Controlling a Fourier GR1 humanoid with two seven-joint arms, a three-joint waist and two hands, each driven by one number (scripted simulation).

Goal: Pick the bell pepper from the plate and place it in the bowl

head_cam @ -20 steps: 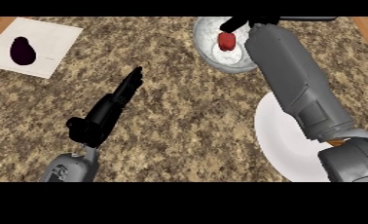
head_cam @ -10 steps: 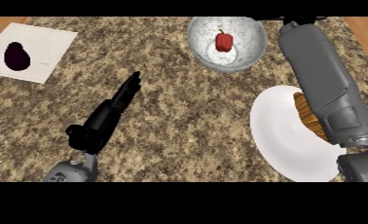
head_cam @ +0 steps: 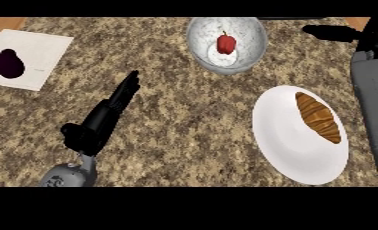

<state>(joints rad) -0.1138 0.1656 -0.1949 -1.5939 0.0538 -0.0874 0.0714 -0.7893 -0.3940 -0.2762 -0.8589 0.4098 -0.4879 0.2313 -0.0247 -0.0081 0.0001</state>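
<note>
My counter (head_cam: 184, 119) looks like speckled granite in brown and tan. The bowl (head_cam: 247, 34) has a pale grey, mottled, stone-like finish, and the red bell pepper (head_cam: 227, 44) inside it looks smooth and glossy. The white plate (head_cam: 284, 139) is plain and smooth, carrying a flaky brown croissant (head_cam: 319, 118). My left hand (head_cam: 100, 121) is matt black, its forearm (head_cam: 70, 176) grey.
</note>
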